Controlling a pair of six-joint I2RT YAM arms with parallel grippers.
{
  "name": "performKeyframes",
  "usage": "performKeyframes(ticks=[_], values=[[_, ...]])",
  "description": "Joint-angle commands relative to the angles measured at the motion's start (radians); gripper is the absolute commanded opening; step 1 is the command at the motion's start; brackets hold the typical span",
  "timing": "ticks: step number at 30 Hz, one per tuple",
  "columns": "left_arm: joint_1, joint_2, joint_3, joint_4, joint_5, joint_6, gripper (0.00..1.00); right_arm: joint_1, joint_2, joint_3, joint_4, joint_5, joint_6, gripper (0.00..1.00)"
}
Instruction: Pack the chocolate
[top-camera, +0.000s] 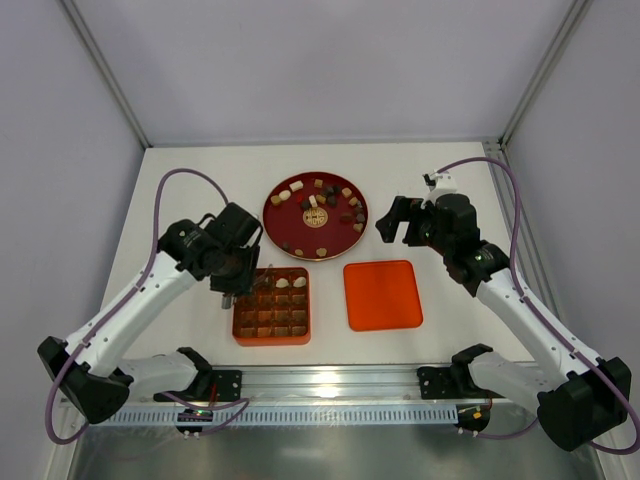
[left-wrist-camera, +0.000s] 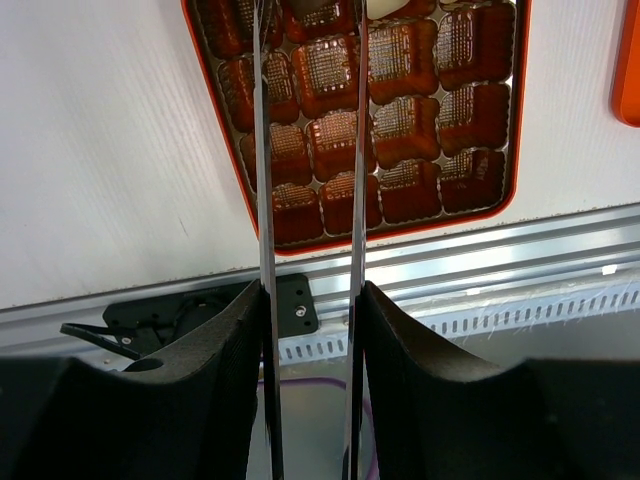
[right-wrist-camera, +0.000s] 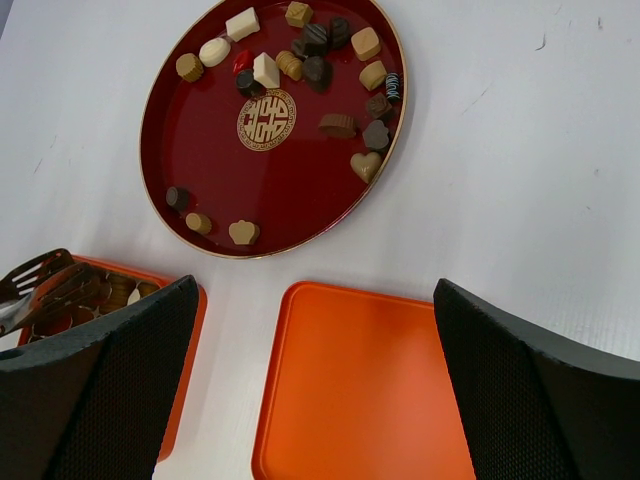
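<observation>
Nearest you, by the bench's (top-camera: 450, 190) near edge, the orange box (top-camera: 270, 340) holds a few pieces of chocolate (top-camera: 283, 283) in its far row, and the flat lid (top-camera: 382, 295) lies just right of it. Your left claw (left-wrist-camera: 312, 295) is clamped on metal tongs (left-wrist-camera: 262, 200) over the box's far left corner. Your right claw (right-wrist-camera: 315, 300) hangs wide apart past the lid's far edge. Beyond, most chocolate lies scattered on the round red plate (top-camera: 290, 235).

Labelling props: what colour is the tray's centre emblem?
Gold emblem on the red tray; clearest in right wrist view.
</observation>
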Motion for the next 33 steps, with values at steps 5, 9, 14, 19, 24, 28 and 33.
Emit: performKeyframes(ticks=[5,9,14,19,24,28,33], values=[[0.005,0.016,0.1,0.005,-0.002,0.016,0.41,0.007,-0.002,0.03,0.038,-0.008,0.002,1.0],[0.005,0.042,0.164,0.001,-0.003,0.027,0.42,0.007,-0.005,0.029,0.037,-0.008,0.002,1.0],[0.006,0.154,0.295,0.031,-0.023,0.057,0.43,0.007,-0.005,0.03,0.037,-0.013,0.003,1.0],[0.006,0.307,0.446,0.084,-0.014,0.09,0.43,0.007,-0.02,0.032,0.028,-0.014,0.006,1.0],[0.008,0.505,0.641,0.129,0.04,0.129,0.42,0.007,-0.037,0.035,0.008,-0.002,0.003,1.0],[0.005,0.643,0.753,0.153,0.086,0.159,0.42,0.008,-0.054,0.036,-0.009,0.006,0.0,1.0],[0.003,0.772,0.842,0.17,0.092,0.171,0.42,0.007,-0.066,0.038,-0.022,0.013,-0.007,1.0]])
